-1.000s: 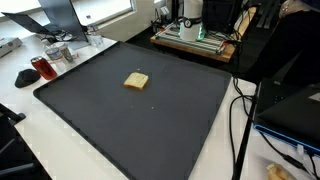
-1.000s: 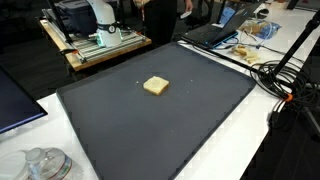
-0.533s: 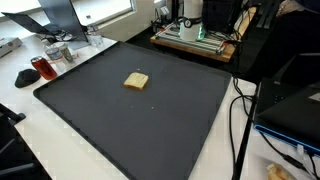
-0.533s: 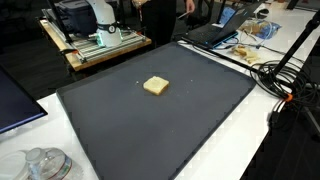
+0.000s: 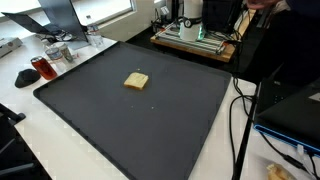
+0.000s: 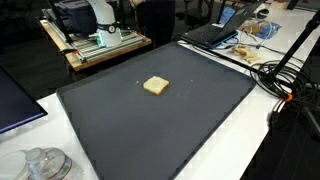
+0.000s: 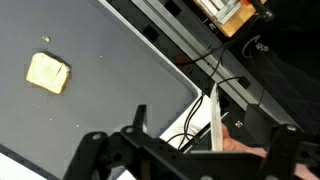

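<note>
**Jaws spread wide and empty above the mat's edge**

Jaws of the gripper point(image 7: 212, 125) stand fully apart with nothing between them. They show only in the wrist view, where the lower frame edge cuts off the gripper body.

A large black mat point(image 5: 150, 120) covers most of a white table point(image 5: 45, 135). Behind it, a wooden platform point(image 6: 100, 48) carries the robot's white base point(image 6: 98, 14), which the top of the frame cuts off. An open laptop point(image 6: 213, 33) sits at the mat's far corner, and black cables point(image 6: 282, 75) trail over the table beside it. Plastic bottles point(image 6: 42, 163) stand at a near corner, blurred.

The slice of bread point(image 5: 136, 80) lies flat near the middle of the mat, well apart from the gripper. A crumb point(image 7: 45, 40) lies just beside it.
</note>
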Robot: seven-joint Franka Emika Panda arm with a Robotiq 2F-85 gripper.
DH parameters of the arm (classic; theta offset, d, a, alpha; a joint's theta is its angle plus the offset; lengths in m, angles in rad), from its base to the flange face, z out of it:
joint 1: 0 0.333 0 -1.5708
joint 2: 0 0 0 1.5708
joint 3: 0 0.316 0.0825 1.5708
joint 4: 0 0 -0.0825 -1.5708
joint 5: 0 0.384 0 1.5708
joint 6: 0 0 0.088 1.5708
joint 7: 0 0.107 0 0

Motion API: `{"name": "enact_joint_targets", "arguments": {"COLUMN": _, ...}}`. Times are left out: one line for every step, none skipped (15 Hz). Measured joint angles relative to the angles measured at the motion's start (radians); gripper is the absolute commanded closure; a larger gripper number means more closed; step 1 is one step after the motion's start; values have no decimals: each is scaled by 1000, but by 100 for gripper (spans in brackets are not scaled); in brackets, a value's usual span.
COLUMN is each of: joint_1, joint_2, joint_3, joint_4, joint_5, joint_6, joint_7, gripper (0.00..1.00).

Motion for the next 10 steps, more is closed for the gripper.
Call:
{"name": "enact_joint_targets", "arguments": {"joint_1": 1, "joint_2": 4, "joint_3": -11, "joint_4": 0, "joint_5": 6, "joint_6": 0, "joint_7": -28, "gripper": 0}}
{"name": "enact_joint_targets", "arguments": {"joint_1": 1, "joint_2": 8, "joint_3": -25, "joint_4": -1, "joint_5": 8, "joint_6": 0, "joint_7": -56, "gripper": 2}}
{"name": "enact_joint_targets", "arguments": {"joint_1": 1, "joint_2": 11, "joint_3": -42, "joint_4": -4, "joint_5": 9, "joint_6": -1, "joint_7": -82, "gripper": 8}}
{"name": "enact_joint_targets", "arguments": {"joint_1": 1, "joint_2": 14, "joint_3": -61, "joint_4": -6, "joint_5": 9, "joint_6": -1, "joint_7": -109, "gripper": 14}}
{"name": "enact_joint_targets", "arguments": {"joint_1": 1, "joint_2": 17, "joint_3": -78, "joint_4": -7, "joint_5": 9, "joint_6": -3, "joint_7": -131, "gripper": 32}}
{"name": "enact_joint_targets", "arguments": {"joint_1": 1, "joint_2": 21, "joint_3": -94, "joint_4": -7, "joint_5": 9, "joint_6": -5, "joint_7": -151, "gripper": 39}}
{"name": "enact_joint_targets", "arguments": {"joint_1": 1, "joint_2": 24, "joint_3": -108, "joint_4": -7, "joint_5": 9, "joint_6": -8, "joint_7": -167, "gripper": 46}}
{"name": "enact_joint_targets", "arguments": {"joint_1": 1, "joint_2": 28, "joint_3": -120, "joint_4": -6, "joint_5": 9, "joint_6": -13, "joint_7": -180, "gripper": 55}}
{"name": "enact_joint_targets", "arguments": {"joint_1": 0, "joint_2": 31, "joint_3": -130, "joint_4": -6, "joint_5": 9, "joint_6": -17, "joint_7": -191, "gripper": 61}}
{"name": "enact_joint_targets", "arguments": {"joint_1": -2, "joint_2": 34, "joint_3": -139, "joint_4": -6, "joint_5": 9, "joint_6": -21, "joint_7": -201, "gripper": 67}}
